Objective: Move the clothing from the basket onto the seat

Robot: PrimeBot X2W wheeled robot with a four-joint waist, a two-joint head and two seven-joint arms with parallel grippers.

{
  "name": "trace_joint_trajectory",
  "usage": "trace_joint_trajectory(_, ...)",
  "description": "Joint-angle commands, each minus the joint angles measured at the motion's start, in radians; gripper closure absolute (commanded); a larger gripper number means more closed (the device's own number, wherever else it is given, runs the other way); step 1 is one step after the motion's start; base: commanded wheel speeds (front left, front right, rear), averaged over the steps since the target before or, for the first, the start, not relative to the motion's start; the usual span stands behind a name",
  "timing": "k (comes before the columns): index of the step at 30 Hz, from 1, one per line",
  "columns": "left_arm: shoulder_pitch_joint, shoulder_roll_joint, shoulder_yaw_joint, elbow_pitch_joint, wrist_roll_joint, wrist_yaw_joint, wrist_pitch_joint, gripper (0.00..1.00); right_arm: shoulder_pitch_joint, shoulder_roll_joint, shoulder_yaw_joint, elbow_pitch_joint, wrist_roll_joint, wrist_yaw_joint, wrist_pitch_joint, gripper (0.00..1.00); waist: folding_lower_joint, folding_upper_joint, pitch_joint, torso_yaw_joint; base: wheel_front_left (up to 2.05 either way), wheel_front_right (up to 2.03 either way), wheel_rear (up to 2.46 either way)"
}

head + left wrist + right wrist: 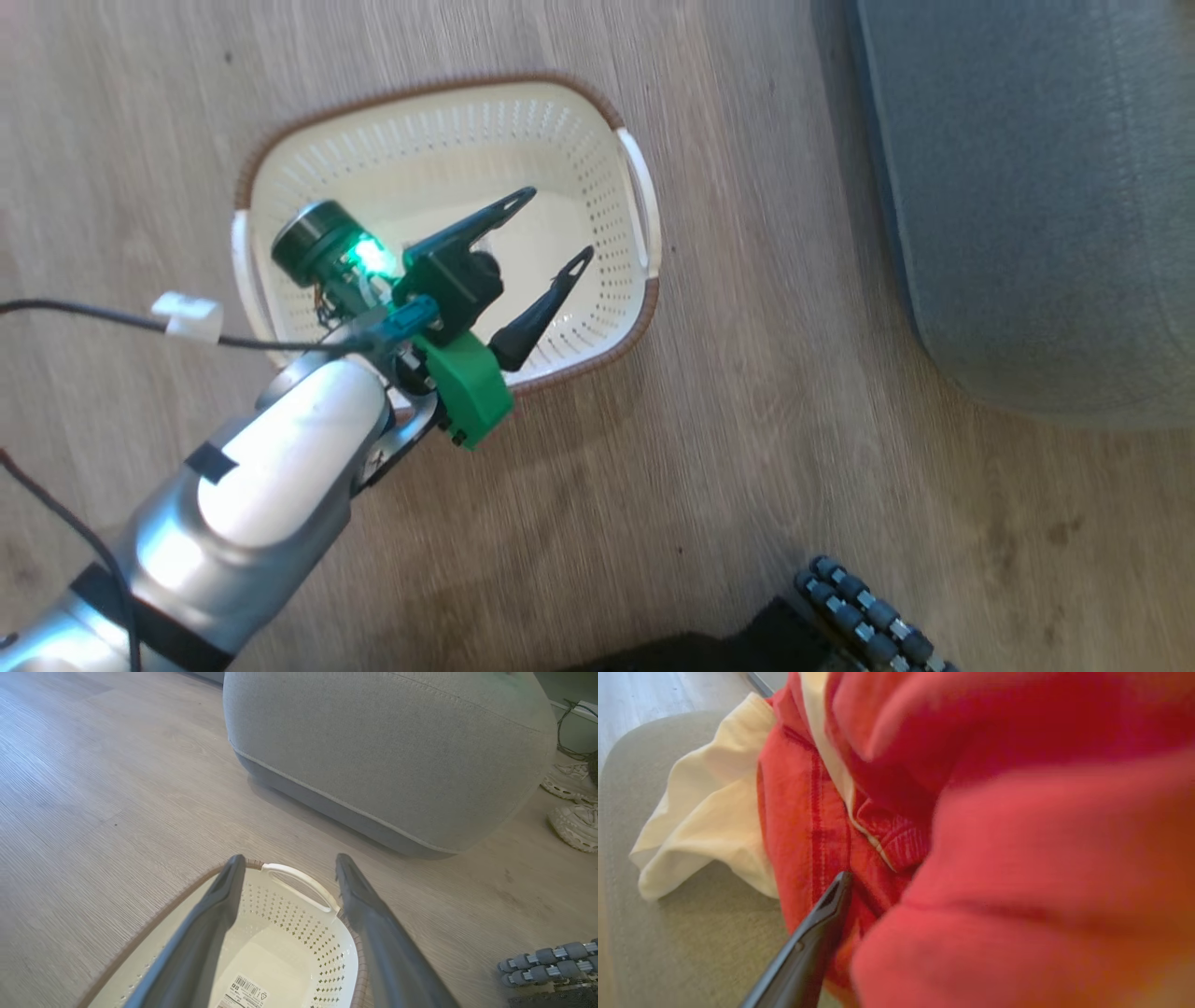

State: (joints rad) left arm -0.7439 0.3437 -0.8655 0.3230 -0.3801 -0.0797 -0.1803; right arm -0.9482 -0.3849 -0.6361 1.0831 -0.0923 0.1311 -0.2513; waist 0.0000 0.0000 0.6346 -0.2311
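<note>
The cream basket (420,140) stands on the wooden floor with no clothing in it; its base label (245,991) lies bare. My left gripper (560,222) hangs over the basket, open, nothing between its fingers (289,858). The grey seat (1027,187) lies to the basket's right (373,742). In the right wrist view red clothing (1017,835) and a white cloth (705,812) lie heaped on the seat (691,942). My right gripper (889,877) is right against the red fabric. One finger (817,924) stands well off the middle; red fabric covers the other.
Grey rollers of my base (868,616) sit on the floor at the lower right (546,961). Pale shoes (574,821) and a dark cable (567,728) lie beside the seat's far end. Open floor runs between basket and seat.
</note>
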Motion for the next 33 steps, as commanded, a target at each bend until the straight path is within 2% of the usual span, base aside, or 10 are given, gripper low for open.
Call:
trace_joint_trajectory(1,0.018,0.007,0.032,-0.016,-0.008,0.005,-0.012,0.00,0.033,-0.032,0.025,-0.037,0.012,0.000,-0.009,0.00,0.0000,0.0000,-0.033,0.009,0.00,0.00,0.00)
trace_joint_trajectory(7,0.066,-0.015,0.055,0.057,-0.045,0.017,-0.058,0.00,0.243,0.001,0.162,-0.204,0.177,0.000,-0.010,0.00,0.0000,0.0000,-0.140,0.039,0.00,0.00,0.00)
trace_joint_trajectory(14,0.128,-0.043,0.093,0.111,-0.076,0.032,-0.078,0.00,0.428,0.036,0.271,-0.342,0.270,0.000,-0.010,0.00,0.0000,0.0000,-0.253,0.072,0.00,0.00,0.00)
trace_joint_trajectory(20,0.205,-0.059,0.171,0.120,-0.090,0.047,-0.081,0.00,0.523,0.102,0.340,-0.451,0.271,0.000,-0.010,0.00,0.0000,0.0000,-0.349,0.101,0.00,0.00,0.00)
trace_joint_trajectory(26,0.284,-0.081,0.244,0.120,-0.077,0.041,-0.081,0.00,0.599,0.176,0.379,-0.470,0.248,0.000,-0.002,0.00,0.0000,0.0000,-0.425,0.151,0.00,0.00,0.00)
trace_joint_trajectory(33,0.358,-0.106,0.325,0.119,-0.051,0.033,-0.081,0.00,0.646,0.183,0.425,-0.468,0.257,0.000,0.032,0.00,0.0000,0.0000,-0.477,0.211,0.00,0.00,0.00)
